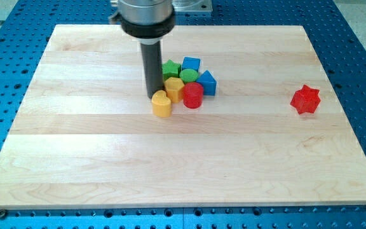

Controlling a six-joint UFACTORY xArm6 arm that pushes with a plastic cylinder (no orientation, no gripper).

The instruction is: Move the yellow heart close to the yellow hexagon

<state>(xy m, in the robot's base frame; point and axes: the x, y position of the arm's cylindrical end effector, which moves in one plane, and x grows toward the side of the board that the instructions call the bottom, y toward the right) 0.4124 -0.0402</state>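
The yellow heart (161, 104) lies just left of and below the yellow hexagon (174, 88), touching or nearly touching it. My tip (153, 95) stands right at the heart's upper left edge, to the left of the hexagon. The rod rises straight up from there to the arm's dark collar at the view's top.
A cluster sits against the hexagon: a red cylinder (192, 95), a green round block (189, 76), a green star (170, 68), a blue block (190, 64) and another blue block (208, 83). A red star (305, 99) lies alone at the view's right. The wooden board (107, 159) lies on a blue perforated table.
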